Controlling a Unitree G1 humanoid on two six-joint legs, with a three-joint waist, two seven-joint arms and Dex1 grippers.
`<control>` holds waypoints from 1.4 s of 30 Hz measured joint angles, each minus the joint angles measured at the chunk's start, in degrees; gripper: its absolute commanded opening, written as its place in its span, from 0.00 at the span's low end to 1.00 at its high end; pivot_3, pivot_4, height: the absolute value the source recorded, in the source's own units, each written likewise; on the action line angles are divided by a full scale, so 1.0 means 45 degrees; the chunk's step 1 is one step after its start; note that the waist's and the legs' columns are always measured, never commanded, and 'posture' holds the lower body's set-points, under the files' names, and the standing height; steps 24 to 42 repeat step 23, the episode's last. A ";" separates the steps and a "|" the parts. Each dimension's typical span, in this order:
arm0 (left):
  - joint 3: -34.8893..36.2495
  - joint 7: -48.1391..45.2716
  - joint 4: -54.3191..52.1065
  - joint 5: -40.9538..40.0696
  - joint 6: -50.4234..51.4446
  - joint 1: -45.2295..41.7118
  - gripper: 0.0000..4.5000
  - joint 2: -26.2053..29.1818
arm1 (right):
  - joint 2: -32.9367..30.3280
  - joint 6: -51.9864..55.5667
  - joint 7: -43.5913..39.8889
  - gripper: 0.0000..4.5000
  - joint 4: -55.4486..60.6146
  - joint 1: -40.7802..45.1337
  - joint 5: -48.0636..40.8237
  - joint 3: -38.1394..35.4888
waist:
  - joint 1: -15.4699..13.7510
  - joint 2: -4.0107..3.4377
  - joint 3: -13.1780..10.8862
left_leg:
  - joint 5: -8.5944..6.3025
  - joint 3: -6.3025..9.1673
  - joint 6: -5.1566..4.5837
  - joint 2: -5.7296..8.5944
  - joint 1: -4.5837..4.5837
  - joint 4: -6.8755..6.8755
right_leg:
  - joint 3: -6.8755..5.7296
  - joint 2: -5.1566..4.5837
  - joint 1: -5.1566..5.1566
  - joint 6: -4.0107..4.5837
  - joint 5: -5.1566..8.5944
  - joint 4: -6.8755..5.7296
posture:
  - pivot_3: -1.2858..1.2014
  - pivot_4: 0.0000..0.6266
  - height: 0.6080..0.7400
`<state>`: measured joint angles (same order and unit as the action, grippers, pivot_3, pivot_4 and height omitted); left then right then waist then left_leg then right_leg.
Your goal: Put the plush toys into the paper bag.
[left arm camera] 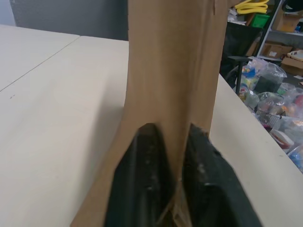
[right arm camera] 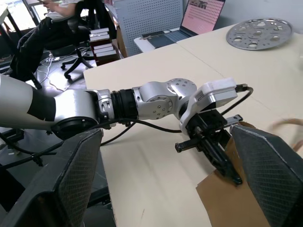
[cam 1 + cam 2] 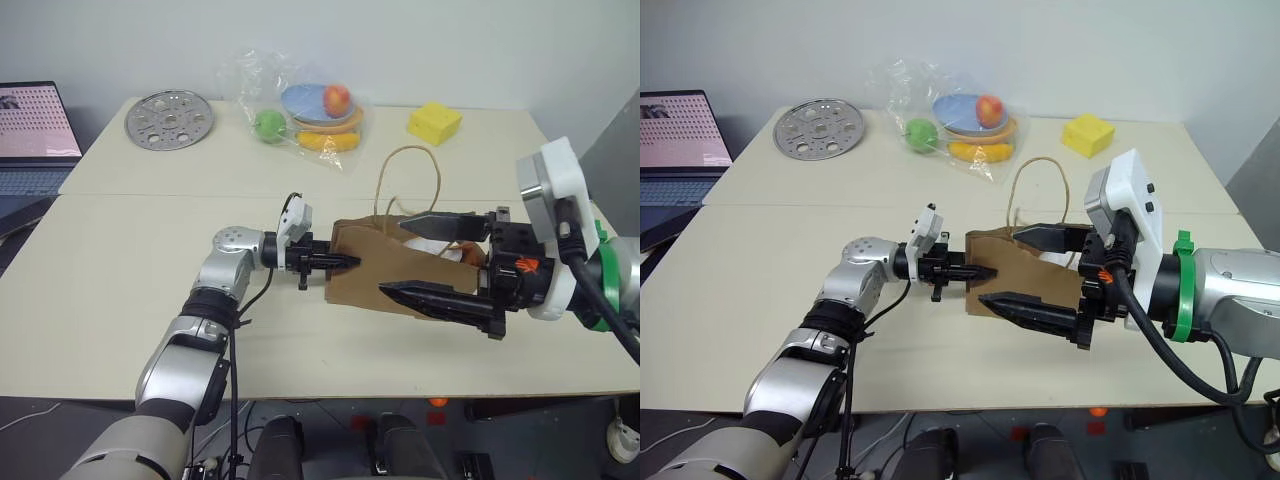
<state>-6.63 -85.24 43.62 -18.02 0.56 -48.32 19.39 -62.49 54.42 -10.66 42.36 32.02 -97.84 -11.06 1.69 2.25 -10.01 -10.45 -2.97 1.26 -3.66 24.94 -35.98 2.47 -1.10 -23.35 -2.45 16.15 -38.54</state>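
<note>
I am seeing the paper bag [image 3: 375, 262] standing upright just right of the centre of the left eye view, on the near half of the table [image 3: 120, 270]. Its string handle [image 3: 408, 178] is looping up toward the middle of the frame. A bit of orange [image 3: 470, 256] is peeking out at the bag's right end, behind my right claw; I cannot tell whether that is the carrot toy. I am not making out the egg toy anywhere.

My left gripper [image 3: 345, 261] is reaching in level from the lower left and meeting the bag's left edge. In the left wrist view its two fingers [image 1: 142, 179] are sitting either side of a fold of brown paper, narrow, with the paper touching both, so I am reading it as pinching the bag edge.

My right gripper [image 3: 418, 258] is coming in from the right edge of the frame, its jaws spread wide. The upper finger is hanging over the bag's top right part and the lower finger is crossing its near edge, so the bag's right half is lying between them, seemingly below them. Nothing is being held there.

Further out, toward the top of the frame, a clear plastic bag of fruit [image 3: 305, 110] is sitting at upper centre, a yellow block [image 3: 434, 122] to its right, and a perforated metal disc [image 3: 170, 119] to its left. A laptop [image 3: 35, 130] is showing at the left edge.
</note>
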 measured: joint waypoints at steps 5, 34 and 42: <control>0.0293 -0.0078 -0.0734 -0.0004 0.0305 0.0103 0.75 0.0572 | -0.0073 -0.0068 -0.0212 1.00 -0.0097 -0.0392 0.0426 -0.0011 | 0.0008 0.0000 0.0000 | 0.0000 0.0001 0.0000 -0.0005 -0.0001 0.0000 | 0.0003 0.0000 0.0000 0.0000 0.0000 -0.0001 | 0.52 0.24 1.00; 0.2881 0.3883 -0.8122 -0.0981 0.5811 0.2593 1.00 0.5463 | -0.1135 -0.0228 -0.1294 1.00 -0.4429 -0.5119 0.2342 -0.5768 | -0.0148 0.0013 0.0008 | 0.0008 0.0007 -0.0009 -0.0012 -0.0010 -0.0016 | 0.0018 -0.0056 0.0044 -0.0021 -0.0005 0.0101 | 0.52 0.24 1.00; 0.2881 0.3883 -0.8122 -0.0981 0.5811 0.2593 1.00 0.5463 | -0.1135 -0.0228 -0.1294 1.00 -0.4429 -0.5119 0.2342 -0.5768 | -0.0148 0.0013 0.0008 | 0.0008 0.0007 -0.0009 -0.0012 -0.0010 -0.0016 | 0.0018 -0.0056 0.0044 -0.0021 -0.0005 0.0101 | 0.52 0.24 1.00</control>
